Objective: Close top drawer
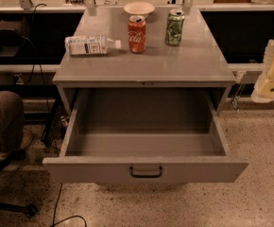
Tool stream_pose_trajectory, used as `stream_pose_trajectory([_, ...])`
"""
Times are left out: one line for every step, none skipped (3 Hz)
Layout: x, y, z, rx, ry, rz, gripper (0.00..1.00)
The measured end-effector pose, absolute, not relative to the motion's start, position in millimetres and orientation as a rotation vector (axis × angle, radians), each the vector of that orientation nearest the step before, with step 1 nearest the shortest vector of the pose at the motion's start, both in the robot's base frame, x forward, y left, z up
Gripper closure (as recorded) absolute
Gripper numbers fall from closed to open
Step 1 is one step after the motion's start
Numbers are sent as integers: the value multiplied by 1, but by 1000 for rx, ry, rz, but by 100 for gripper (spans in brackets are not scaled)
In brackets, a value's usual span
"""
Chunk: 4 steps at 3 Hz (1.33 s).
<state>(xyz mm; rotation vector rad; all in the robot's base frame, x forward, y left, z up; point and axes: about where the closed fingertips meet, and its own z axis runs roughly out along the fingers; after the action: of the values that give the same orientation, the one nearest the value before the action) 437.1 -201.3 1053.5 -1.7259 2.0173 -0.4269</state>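
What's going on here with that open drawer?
A robot is set to close the top drawer, which stands pulled well out and looks empty. Its hand hangs at the right, beside the cabinet, not touching the drawer. On top sit a red can, a green can, a bowl and a bottle lying down.

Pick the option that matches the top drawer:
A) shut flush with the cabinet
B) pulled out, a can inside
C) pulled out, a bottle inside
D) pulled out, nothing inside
D: the top drawer stands pulled far out with a bare floor. The red can, green can and bottle sit on the cabinet top. The gripper hangs right of the cabinet, clear of the drawer.
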Motion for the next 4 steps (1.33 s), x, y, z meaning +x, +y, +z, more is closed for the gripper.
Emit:
stream_pose_trajectory([437, -201, 1053, -1726, 2017, -427, 0])
stream_pose_trajectory([431, -196, 1002, -1732, 2141, -270, 0])
stream_pose_trajectory([420, -187, 939, -1710, 2286, -103, 0])
stream_pose_trajectory([403, -176, 877, -1702, 2414, 31, 0])
